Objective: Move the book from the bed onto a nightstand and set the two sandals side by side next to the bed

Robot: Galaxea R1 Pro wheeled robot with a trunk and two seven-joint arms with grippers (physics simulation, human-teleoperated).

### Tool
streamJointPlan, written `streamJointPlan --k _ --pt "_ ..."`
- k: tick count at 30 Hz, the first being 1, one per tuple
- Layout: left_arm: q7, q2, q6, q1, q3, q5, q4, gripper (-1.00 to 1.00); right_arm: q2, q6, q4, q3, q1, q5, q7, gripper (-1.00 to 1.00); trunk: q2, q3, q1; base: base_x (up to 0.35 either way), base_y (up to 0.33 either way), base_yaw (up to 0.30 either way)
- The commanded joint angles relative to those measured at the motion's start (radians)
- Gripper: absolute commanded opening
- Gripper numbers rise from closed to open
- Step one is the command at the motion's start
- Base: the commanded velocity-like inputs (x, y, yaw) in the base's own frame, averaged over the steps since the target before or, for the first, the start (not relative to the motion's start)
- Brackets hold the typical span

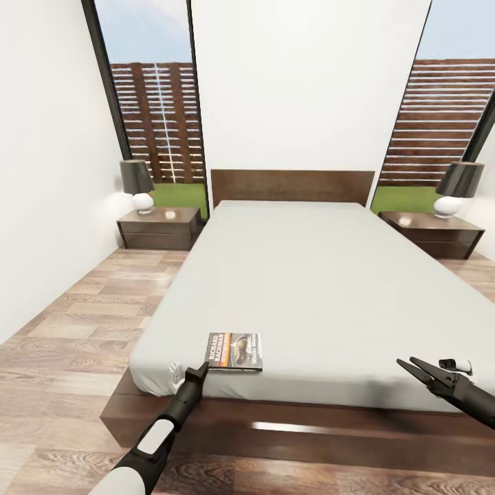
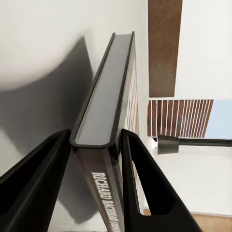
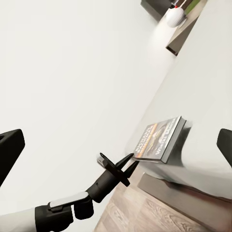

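Observation:
The book (image 1: 234, 351) is at the near-left corner of the bed (image 1: 323, 289), its dark cover and orange band facing up. My left gripper (image 1: 201, 370) is shut on the book's left edge. In the left wrist view the book's spine (image 2: 99, 145) sits between the two black fingers (image 2: 145, 183) and is held slightly off the grey mattress, casting a shadow on it. The book (image 3: 159, 140) also shows from the right wrist, with the left gripper (image 3: 118, 166) at its corner. My right gripper (image 1: 404, 359) hovers open over the bed's near-right edge. The sandals are out of view.
Two dark nightstands flank the headboard, the left nightstand (image 1: 159, 227) and the right nightstand (image 1: 432, 234), each carrying a lamp (image 1: 136, 184). Wood-plank floor (image 1: 75, 330) runs along the bed's left side beside a white wall. The bed's dark frame (image 1: 275, 430) juts out below me.

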Motion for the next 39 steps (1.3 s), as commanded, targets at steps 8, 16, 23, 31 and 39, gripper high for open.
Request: streamJointPlan --k 8,16,23,31,39 --pt "-0.004 0.001 0.012 0.000 0.002 0.009 0.000 -1.00 0.000 0.010 0.000 0.001 0.000 -0.004 0.002 1.00 0.056 0.024 -0.031 0.000 0.000 0.000" --pt "-0.005 0.001 0.017 0.000 0.002 0.009 -0.001 -1.00 0.000 0.010 0.000 0.002 0.000 -0.004 0.002 1.00 0.112 0.049 -0.062 0.000 0.000 0.000" --pt "-0.005 0.002 0.022 0.000 0.001 0.009 -0.003 -1.00 0.000 0.009 0.000 0.001 0.000 -0.003 0.003 1.00 0.161 0.071 -0.088 0.000 0.000 0.000" --pt "0.004 0.004 0.029 0.000 -0.024 0.008 -0.037 -1.00 0.005 0.008 0.000 -0.005 0.000 0.000 0.003 1.00 0.217 0.096 -0.119 0.000 0.000 0.000" --pt "0.005 0.005 0.079 0.000 -0.086 0.010 -0.060 -1.00 0.007 0.003 0.005 -0.009 0.000 0.002 0.004 1.00 0.273 0.121 -0.150 0.000 0.000 0.000"
